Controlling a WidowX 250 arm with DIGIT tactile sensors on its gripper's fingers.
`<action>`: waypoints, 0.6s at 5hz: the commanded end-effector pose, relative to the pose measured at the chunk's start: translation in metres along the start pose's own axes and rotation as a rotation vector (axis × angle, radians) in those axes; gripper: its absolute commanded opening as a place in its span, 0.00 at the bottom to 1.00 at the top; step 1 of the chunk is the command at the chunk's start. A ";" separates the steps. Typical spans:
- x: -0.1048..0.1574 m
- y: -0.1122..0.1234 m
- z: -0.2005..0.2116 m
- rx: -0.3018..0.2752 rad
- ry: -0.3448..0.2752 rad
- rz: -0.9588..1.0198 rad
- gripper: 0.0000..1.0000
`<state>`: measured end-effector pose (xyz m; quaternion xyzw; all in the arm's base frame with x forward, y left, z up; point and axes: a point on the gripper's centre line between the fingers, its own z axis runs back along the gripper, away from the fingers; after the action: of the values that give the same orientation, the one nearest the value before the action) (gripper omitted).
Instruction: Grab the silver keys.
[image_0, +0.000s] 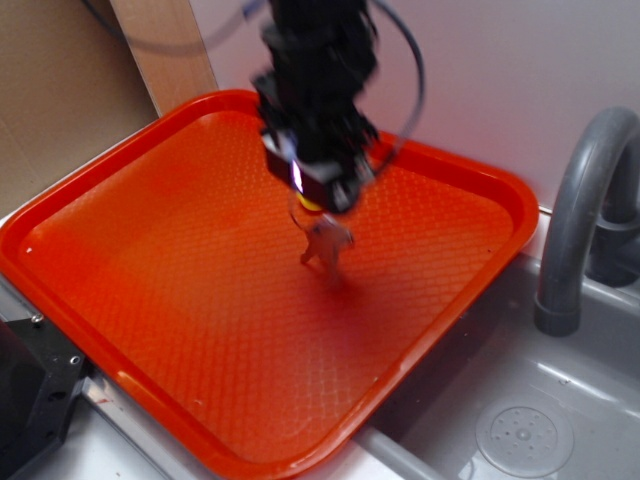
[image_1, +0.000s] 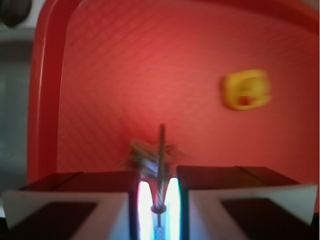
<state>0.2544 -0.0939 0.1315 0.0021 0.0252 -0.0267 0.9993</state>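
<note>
Gripper (image_1: 160, 192) nearest wrist lens, jaws clenched on silver keys (image_0: 326, 245), pinching ring or single key. Bunch dangles below fingers, above orange tray (image_0: 150, 300), apparently off its surface. Risk: thin grip on one piece; swing could shake bunch loose, drop it back. Tray also holds small yellow duck (image_1: 245, 89), well apart from keys. Sink (image_0: 560, 400) beside tray.

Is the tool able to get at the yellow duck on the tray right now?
Probably not as things stand. The tool is shut on the silver keys, which hang from it above the orange tray. The duck lies unobstructed off to one side, but the fingers are occupied.
</note>
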 end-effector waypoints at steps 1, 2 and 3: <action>-0.013 0.079 0.116 -0.029 -0.152 0.072 0.00; -0.035 0.096 0.165 -0.007 -0.186 0.107 0.00; -0.050 0.103 0.165 -0.013 -0.184 0.131 0.00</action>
<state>0.2285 0.0041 0.2910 -0.0060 -0.0437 0.0265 0.9987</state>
